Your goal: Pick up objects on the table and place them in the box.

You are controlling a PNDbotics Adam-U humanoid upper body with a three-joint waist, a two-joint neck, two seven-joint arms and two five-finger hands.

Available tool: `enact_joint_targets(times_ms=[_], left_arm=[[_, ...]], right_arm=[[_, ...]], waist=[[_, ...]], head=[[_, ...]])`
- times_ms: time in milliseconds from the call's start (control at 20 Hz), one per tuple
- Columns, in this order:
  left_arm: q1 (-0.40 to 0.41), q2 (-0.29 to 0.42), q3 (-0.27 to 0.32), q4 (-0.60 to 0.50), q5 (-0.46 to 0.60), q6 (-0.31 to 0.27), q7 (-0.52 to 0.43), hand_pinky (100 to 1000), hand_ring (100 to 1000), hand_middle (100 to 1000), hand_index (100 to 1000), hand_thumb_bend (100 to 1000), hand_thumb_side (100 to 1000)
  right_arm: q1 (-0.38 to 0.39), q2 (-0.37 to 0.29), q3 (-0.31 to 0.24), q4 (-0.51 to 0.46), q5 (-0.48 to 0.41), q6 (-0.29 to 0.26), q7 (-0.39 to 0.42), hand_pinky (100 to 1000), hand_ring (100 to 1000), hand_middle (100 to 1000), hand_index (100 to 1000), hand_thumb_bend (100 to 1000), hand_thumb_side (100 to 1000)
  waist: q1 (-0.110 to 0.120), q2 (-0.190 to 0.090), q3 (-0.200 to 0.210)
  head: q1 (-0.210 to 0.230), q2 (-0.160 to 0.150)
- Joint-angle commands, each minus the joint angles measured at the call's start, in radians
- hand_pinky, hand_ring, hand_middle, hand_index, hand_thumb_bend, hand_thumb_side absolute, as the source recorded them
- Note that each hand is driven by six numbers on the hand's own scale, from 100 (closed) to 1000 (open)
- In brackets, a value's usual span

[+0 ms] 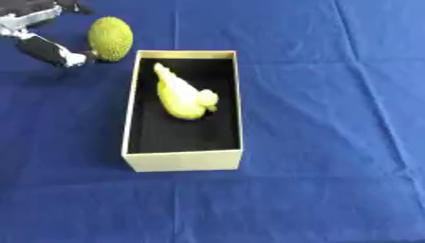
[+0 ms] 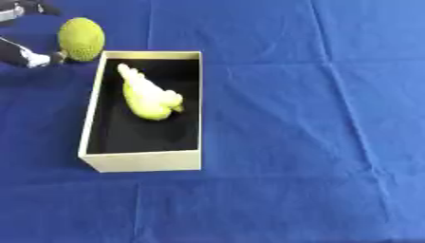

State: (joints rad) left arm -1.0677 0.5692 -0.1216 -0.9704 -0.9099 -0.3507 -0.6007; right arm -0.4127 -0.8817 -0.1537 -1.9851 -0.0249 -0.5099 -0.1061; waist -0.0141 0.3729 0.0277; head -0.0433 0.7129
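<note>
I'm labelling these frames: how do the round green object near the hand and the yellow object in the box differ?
The green ball is round with a bumpy surface; the yellow object is elongated, tapering to a point. The ball sits on the blue tablecloth just outside the box, beside the left hand; the yellow object lies inside it. The ball looks darker and greener. Both are yellowish.

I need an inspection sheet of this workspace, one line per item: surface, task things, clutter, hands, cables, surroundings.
Surface: blue cloth table, creased.
Task things: cream cardboard box with black inside holds a pale yellow pear-shaped object; bumpy green oval fruit lies outside, beyond the box's far left corner.
Clutter: nothing seen.
Hands: left hand at the fruit, fingertip touching its side; right hand not in view.
Cables: nothing seen.
Surroundings: nothing seen.
</note>
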Motion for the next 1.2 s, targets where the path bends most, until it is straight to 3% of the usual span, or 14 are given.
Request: enact_joint_targets(times_ms=[50,350,800,1200], left_arm=[[-0.038,0.0,0.032,0.03,-0.043,0.007,-0.019,916,923,875,957,390,512],[-0.059,-0.024,0.053,0.075,-0.059,0.018,-0.021,919,928,880,964,384,528],[-0.077,-0.04,0.061,0.065,-0.066,0.026,-0.009,956,962,906,992,521,576],[-0.088,-0.056,0.072,0.077,-0.156,0.078,0.064,951,958,894,992,536,574]], right_arm=[[-0.005,-0.034,-0.016,-0.015,-0.012,0.003,-0.001,867,839,624,803,100,163],[-0.003,-0.027,-0.018,-0.015,-0.012,0.014,0.008,868,837,620,799,100,185],[0.005,-0.014,-0.016,-0.015,-0.012,0.032,0.027,869,830,609,788,100,235],[0.007,-0.003,-0.007,-0.015,-0.013,0.04,0.056,870,823,597,779,100,280]], waist=[[0.003,-0.024,-0.004],[0.011,-0.018,-0.015],[0.016,-0.013,-0.021],[0.019,-0.009,-0.028]], head=[[0.006,-0.006],[0.016,-0.014],[0.021,-0.019],[0.025,-0.028]])
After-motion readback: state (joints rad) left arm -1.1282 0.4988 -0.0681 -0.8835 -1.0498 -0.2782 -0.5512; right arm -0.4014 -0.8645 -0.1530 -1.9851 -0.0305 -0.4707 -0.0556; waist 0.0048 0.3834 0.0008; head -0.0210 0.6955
